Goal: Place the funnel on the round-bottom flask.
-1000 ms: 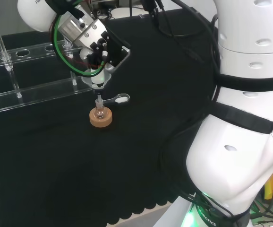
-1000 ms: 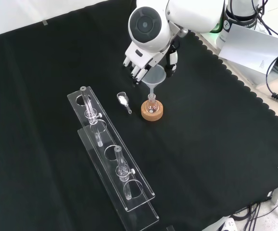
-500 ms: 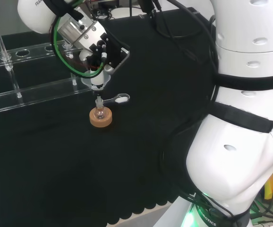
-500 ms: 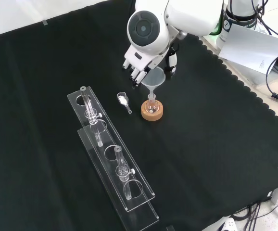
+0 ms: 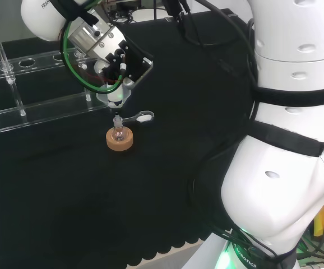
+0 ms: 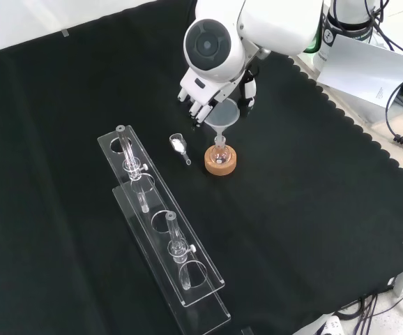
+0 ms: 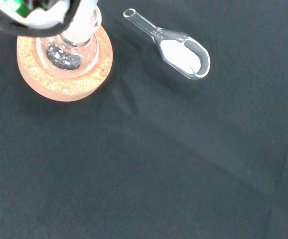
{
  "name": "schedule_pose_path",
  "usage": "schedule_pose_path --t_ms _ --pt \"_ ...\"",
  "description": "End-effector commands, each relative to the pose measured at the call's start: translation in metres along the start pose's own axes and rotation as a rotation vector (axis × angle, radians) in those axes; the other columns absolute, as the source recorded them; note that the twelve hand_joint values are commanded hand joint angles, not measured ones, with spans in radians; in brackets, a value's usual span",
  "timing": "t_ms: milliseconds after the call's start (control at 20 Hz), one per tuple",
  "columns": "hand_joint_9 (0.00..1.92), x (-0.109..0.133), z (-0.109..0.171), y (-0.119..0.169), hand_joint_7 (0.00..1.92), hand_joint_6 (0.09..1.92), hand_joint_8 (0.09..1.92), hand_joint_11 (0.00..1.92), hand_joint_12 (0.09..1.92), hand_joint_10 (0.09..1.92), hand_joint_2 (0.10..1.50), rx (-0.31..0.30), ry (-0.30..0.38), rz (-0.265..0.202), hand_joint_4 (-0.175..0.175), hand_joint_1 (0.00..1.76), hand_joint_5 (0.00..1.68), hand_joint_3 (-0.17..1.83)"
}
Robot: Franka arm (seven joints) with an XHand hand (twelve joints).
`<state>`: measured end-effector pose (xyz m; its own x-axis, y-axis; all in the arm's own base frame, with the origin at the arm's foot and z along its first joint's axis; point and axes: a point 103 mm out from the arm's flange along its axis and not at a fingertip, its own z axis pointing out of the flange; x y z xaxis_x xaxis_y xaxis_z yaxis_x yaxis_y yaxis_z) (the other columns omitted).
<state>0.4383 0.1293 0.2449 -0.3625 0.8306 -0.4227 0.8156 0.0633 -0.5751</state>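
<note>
Item: round-bottom flask (image 6: 219, 155) on your cork ring (image 6: 220, 162), mid-bench. Funnel (image 6: 224, 114) directly above the flask, its stem at the flask's neck, still gripped by your hand (image 6: 199, 96), fingers curled round its cone. Glass scoop (image 6: 179, 145) with white powder just left of the ring in the front view; clear tube rack (image 6: 161, 225) beyond that.

hand (image 6: 200, 98): palm hidden behind arm link; funnel (image 6: 222, 114): stem-to-flask contact unclear; flask (image 7: 68, 47): partly blurred, covered
</note>
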Motion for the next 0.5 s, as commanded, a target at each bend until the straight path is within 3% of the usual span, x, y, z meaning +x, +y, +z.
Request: schedule_pose_path --t_ms 50,500 --pt "1.02 0.0030 0.0016 0.0020 0.76 0.82 0.83 0.60 1.20 0.55 0.70 0.004 0.000 -0.004 0.010 0.91 0.68 0.65" --pt "1.01 0.0034 0.0063 0.0041 0.76 0.82 0.83 0.60 1.20 0.55 0.70 0.012 0.006 -0.008 0.009 0.91 0.68 0.65"
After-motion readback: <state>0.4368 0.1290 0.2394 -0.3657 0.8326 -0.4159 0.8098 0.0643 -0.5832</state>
